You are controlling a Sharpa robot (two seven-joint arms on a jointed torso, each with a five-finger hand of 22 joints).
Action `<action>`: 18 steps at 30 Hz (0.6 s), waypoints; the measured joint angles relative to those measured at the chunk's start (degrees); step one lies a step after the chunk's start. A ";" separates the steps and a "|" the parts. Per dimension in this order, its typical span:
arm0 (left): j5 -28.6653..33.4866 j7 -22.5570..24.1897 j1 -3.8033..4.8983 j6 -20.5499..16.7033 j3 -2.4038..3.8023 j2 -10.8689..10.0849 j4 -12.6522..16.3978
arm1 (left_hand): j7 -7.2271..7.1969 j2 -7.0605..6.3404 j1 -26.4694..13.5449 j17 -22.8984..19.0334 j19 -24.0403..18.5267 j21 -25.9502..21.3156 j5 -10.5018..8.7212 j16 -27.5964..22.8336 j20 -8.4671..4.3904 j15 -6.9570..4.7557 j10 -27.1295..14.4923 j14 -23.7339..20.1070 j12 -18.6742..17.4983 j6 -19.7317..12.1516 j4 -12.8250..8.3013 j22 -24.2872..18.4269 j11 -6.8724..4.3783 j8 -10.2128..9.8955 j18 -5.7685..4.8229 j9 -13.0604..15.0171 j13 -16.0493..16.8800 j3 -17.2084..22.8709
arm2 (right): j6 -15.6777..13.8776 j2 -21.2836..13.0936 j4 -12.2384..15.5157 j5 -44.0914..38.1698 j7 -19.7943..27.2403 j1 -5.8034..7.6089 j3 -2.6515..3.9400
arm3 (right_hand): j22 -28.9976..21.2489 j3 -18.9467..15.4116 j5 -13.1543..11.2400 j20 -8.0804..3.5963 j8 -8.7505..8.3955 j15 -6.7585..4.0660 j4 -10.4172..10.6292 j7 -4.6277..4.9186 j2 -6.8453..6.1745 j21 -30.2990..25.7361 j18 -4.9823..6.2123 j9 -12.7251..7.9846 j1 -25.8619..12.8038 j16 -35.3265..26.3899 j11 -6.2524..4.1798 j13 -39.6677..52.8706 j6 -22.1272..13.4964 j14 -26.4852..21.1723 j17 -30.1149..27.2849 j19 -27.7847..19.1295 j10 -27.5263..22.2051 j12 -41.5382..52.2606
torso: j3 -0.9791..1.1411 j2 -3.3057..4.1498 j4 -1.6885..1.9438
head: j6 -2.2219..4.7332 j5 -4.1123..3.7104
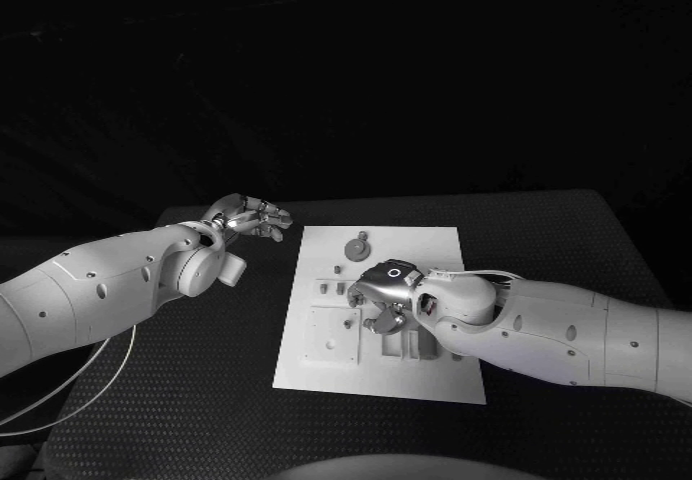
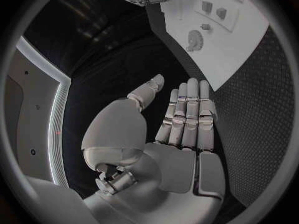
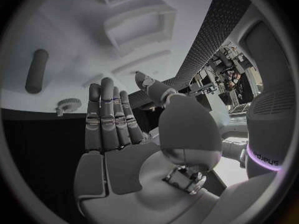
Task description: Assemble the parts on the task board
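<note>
- Head view: I see the task board (image 1: 378, 300) lying in the middle of the black table (image 1: 577, 240). My left hand (image 1: 248, 218) is off the board, just beside its far left corner, over bare table, fingers loosely curled with nothing in them that I can see. My right hand (image 1: 387, 298) hangs over the middle of the board; I cannot tell here how its fingers lie. A round gear-like part (image 1: 356, 246) sits near the board's far edge, apart from both hands.
- Left wrist view: my left hand (image 2: 181, 134) is flat, fingers (image 2: 187, 112) straight and side by side, thumb apart, holding nothing. The board (image 2: 230, 45) lies beyond the fingertips with the gear part (image 2: 195, 39) and two small block parts (image 2: 214, 10) on it.
- Right wrist view: my right hand (image 3: 124, 144) is likewise empty, fingers (image 3: 107, 114) straight and together, thumb set off. Just past them I see the board (image 3: 74, 45), a small gear part (image 3: 69, 105) and a cylindrical peg (image 3: 37, 70).
</note>
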 measured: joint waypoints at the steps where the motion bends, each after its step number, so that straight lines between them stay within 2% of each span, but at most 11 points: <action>1: 0.00 0.00 0.00 0.01 0.00 0.05 -0.12 | 0.00 0.00 0.00 0.00 0.00 0.00 0.00 0.00 0.00 0.00 0.00 0.00 0.00 0.00 0.00 0.00 0.00 0.00 0.00 0.00 0.00 0.00 | -0.12 -0.28 0.34 -0.02 -0.09 0.15 0.24 | 0.00 -0.09 0.00 0.00 0.00 -0.11 0.10 0.00 -0.24 0.00 -0.01 -0.02 0.24 0.18 0.11 0.00 0.00 -0.12 0.00 0.00 0.11 0.23 | 0.00 0.00 -0.01 | 0.08 -0.07; 2: 0.00 0.00 0.00 0.01 0.00 0.08 -0.21 | 0.00 0.00 0.00 0.00 0.00 0.00 0.00 0.00 0.00 0.00 0.00 0.00 0.00 0.00 0.00 0.00 0.00 0.00 0.00 0.00 0.00 0.00 | -0.25 -0.56 0.62 -0.03 -0.18 0.28 0.48 | 0.00 -0.03 0.00 0.00 0.00 -0.20 0.28 0.00 -0.25 0.00 -0.01 -0.02 0.25 0.20 0.20 0.00 0.00 -0.20 0.00 0.00 0.22 0.34 | 0.01 -0.01 -0.02 | 0.15 -0.17; 5: 0.01 0.00 0.00 0.02 0.00 0.17 -0.30 | 0.00 0.00 0.00 -0.01 0.00 0.00 0.00 0.00 0.00 0.00 0.00 0.00 0.00 0.00 0.00 -0.05 0.00 0.00 0.00 0.00 0.00 0.00 | -0.71 -1.79 1.40 -0.03 -0.38 0.67 1.87 | -0.01 -0.13 0.00 0.00 0.00 -0.20 0.50 0.00 -0.30 0.01 0.00 -0.02 0.30 0.64 -0.19 0.06 0.00 -0.20 0.01 0.01 1.14 0.92 | 0.01 -0.04 -0.05 | 0.45 -0.43; 8: 0.01 0.00 0.00 0.05 0.00 0.28 -0.35 | 0.00 0.00 0.00 0.00 0.00 0.00 0.00 0.00 0.00 0.00 0.00 0.00 0.00 0.00 0.00 -0.05 0.00 0.00 0.00 0.00 0.00 0.00 | -1.08 -3.46 2.31 0.17 -0.51 1.06 3.88 | -0.01 -0.28 0.00 -0.01 0.22 -0.65 0.66 0.00 -0.30 0.68 0.00 -0.09 0.30 1.19 -0.83 0.52 0.00 0.25 0.08 0.01 2.50 1.94 | 0.01 -0.04 -0.05 | 0.81 -0.76; 11: 0.02 0.00 0.00 0.08 0.00 0.31 -0.35 | 0.00 0.00 0.00 -0.01 0.00 0.00 0.00 0.00 0.00 0.00 0.00 0.00 0.00 0.00 0.00 -0.05 0.00 0.00 0.00 0.01 0.00 0.00 | -1.15 -5.94 3.74 0.62 -0.69 1.83 5.52 | -0.01 -0.45 0.00 -0.62 0.38 -1.34 0.82 -0.18 -0.30 1.37 0.00 -0.19 0.30 1.90 -1.41 1.00 0.19 0.96 0.17 0.65 3.68 2.81 | 0.00 -0.04 -0.04 | 1.22 -1.09; 14: 0.04 0.00 0.00 0.10 0.00 0.33 -0.34 | 0.00 0.00 0.00 0.04 0.00 0.00 0.00 0.00 0.00 0.00 0.00 0.00 0.00 0.00 0.00 -0.10 0.00 0.00 0.00 0.00 0.00 0.00 | -0.87 -8.65 5.22 1.00 -1.04 2.99 6.10 | -0.01 -0.44 0.00 -1.03 0.67 -1.86 0.82 -0.19 -0.53 1.67 -0.01 -0.23 0.53 2.30 -1.63 1.34 0.19 1.51 0.18 1.47 4.18 3.22 | -0.02 -0.04 -0.03 | 1.62 -1.52; 18: 0.06 0.02 0.00 0.13 0.00 0.32 -0.34 | 0.00 0.00 0.00 0.05 0.00 0.00 0.00 0.00 0.00 0.00 0.00 0.00 0.00 0.00 0.00 -0.10 0.00 0.00 0.00 0.01 0.00 0.00 | 0.22 -11.33 6.51 1.46 -1.59 4.00 6.83 | -0.02 -0.77 -0.01 -1.03 0.67 -1.88 1.15 -0.19 -0.58 1.92 -0.01 -0.33 0.47 2.30 -1.75 1.42 0.20 1.91 0.18 1.87 4.42 3.28 | -0.02 -0.03 -0.03 | 2.03 -1.90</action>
